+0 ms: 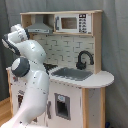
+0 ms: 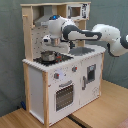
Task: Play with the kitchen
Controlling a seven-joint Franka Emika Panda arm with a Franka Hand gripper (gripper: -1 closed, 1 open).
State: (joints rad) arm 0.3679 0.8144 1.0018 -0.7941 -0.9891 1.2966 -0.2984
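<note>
Currently the tall light-wood and white toy kitchen point(image 2: 62, 75) stands on the wooden floor in front of a grey curtain in both exterior views. In the second exterior view, going left to right: small metal pot point(image 2: 48, 56) sits on the black stovetop point(image 2: 52, 59) at the worktop's left end, the gripper point(image 2: 51, 41) hangs just above it, then the sink point(image 2: 84, 50) towards the right end. Can't tell whether the fingers are apart or together. My read: step in hand is working the pot on the stove. Next move calls for letting go of the pot and rising away from it without nudging it off the burner.
</note>
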